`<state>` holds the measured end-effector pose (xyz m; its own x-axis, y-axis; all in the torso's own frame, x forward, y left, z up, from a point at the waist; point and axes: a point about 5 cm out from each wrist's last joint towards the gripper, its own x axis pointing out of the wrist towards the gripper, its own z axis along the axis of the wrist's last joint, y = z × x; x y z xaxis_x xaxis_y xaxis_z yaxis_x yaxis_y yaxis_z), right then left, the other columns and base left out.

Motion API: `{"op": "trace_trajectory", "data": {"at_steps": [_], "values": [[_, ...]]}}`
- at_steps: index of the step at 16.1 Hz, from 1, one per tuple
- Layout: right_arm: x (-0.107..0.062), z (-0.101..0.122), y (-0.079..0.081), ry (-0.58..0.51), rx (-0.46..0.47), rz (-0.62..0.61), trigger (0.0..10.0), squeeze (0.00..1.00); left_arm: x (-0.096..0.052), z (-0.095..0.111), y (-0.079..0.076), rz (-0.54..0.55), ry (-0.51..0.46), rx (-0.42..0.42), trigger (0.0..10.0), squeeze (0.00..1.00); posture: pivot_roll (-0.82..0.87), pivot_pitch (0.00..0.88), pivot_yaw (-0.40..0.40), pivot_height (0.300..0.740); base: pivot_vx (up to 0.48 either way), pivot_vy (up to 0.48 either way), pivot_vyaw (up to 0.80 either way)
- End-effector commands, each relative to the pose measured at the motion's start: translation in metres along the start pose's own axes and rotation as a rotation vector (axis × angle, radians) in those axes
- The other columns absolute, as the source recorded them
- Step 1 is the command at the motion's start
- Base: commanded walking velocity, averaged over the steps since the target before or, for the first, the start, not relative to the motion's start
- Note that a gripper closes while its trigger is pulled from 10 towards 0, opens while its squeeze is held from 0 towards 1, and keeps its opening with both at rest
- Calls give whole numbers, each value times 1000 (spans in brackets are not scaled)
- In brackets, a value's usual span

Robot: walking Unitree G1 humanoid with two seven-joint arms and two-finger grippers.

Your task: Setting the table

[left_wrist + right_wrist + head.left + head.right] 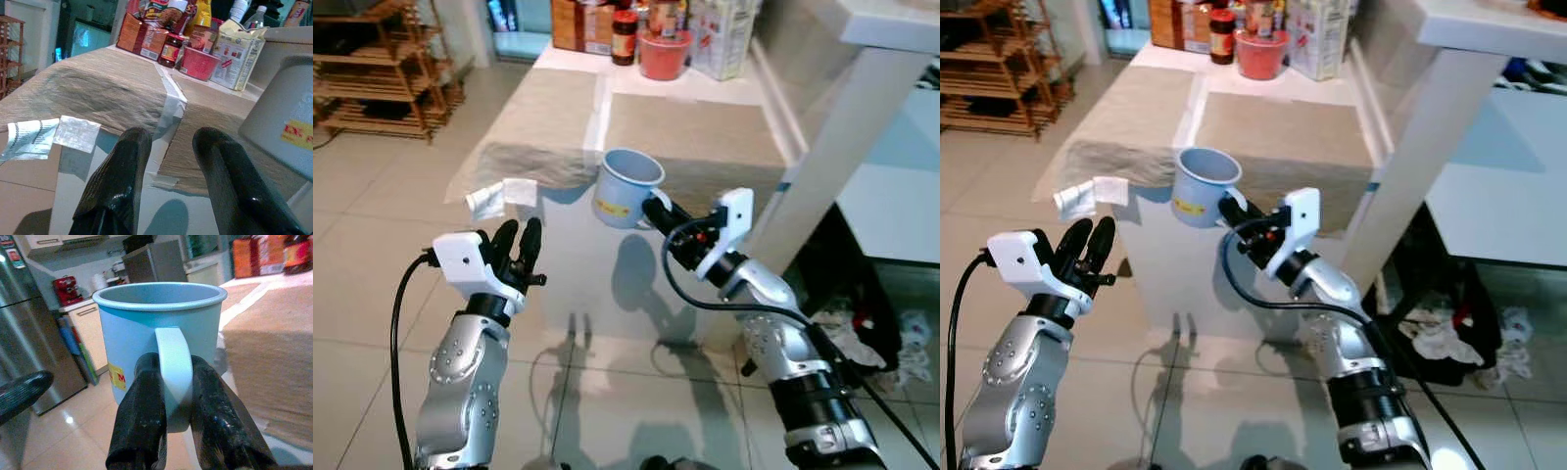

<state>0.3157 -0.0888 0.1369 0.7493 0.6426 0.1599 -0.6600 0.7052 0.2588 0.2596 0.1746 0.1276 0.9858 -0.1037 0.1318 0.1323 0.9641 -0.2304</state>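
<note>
The left gripper (pixel 522 240) hangs near the camera with its fingers narrowly parted and holding nothing, short of the table's near edge, while the right gripper (pixel 658 211) is clamped on the handle of a pale blue mug (pixel 626 188) held in the air just at that edge. The mug stands upright, axis vertical, mouth up, handle pointing back toward the robot. To do this step well, carry it level over the near edge onto the tan placemat (pixel 690 132), clear of the jars and cartons (pixel 646 34) at the far edge.

Silver jointed arms, white wrist housings, black cables, black-fingered left claw (pixel 519 245)
</note>
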Motion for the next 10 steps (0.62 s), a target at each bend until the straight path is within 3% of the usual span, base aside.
{"op": "trace_trajectory", "data": {"at_steps": [1,10], "values": [[3,5,-7,-21,-42,-56,10000,0,0,-4,1,7,16,12,10000,0,-35,51,-46,740,0,0,0],[8,2,-13,-30,-132,-155,10000,0,0,-5,1,14,16,39,10000,0,-32,51,-48,740,0,0,0]]}}
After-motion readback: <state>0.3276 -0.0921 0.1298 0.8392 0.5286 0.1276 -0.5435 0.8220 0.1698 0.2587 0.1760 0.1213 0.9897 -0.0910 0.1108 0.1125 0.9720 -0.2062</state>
